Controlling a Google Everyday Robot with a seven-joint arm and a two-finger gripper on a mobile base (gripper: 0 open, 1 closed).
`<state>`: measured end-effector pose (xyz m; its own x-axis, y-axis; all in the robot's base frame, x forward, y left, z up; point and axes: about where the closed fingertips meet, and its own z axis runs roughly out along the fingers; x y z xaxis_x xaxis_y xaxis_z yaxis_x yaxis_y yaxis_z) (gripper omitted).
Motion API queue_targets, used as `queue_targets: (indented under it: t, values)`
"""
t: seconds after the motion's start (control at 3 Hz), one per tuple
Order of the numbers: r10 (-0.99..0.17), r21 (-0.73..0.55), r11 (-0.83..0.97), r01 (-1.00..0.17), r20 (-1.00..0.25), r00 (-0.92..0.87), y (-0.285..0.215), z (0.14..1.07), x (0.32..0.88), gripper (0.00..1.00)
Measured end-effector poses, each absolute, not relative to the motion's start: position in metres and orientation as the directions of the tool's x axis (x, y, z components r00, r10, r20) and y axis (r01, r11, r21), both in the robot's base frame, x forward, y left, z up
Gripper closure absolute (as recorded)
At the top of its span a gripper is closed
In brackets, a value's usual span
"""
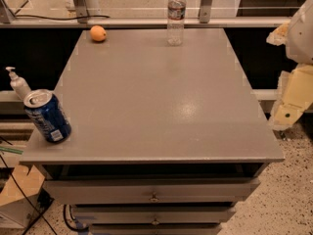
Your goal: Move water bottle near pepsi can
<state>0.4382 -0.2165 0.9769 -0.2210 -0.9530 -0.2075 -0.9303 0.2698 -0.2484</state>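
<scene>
Grey metal drawers point(154, 190) with small knobs sit under the flat grey tabletop point(156, 106). Off the table's right edge, apart from it, hangs the robot's cream-and-white gripper point(292, 102); it is spread wide open. Farthest across from the gripper, at the opposite front corner, stands the blue pepsi can with a silver top point(48, 116), with a small white pump dispenser bottle point(18, 84) just behind it. The clear plastic water bottle with a white cap and dark label band point(176, 16) stands upright at the table's far edge, beyond the gripper and to its left, well apart from the can. A round orange fruit point(98, 33) lies further left of the bottle.
</scene>
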Motion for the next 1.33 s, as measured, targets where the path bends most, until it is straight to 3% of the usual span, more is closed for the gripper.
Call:
queue_targets:
  t: [0.67,1.33]
  values:
    - [-0.944,-0.252,0.278,-0.927,-0.249,-0.216,-0.216,0.981,0.44,0.0]
    - [-0.885,-0.333,0.285,-0.899,-0.452,-0.113,-0.207,1.0,0.48,0.0]
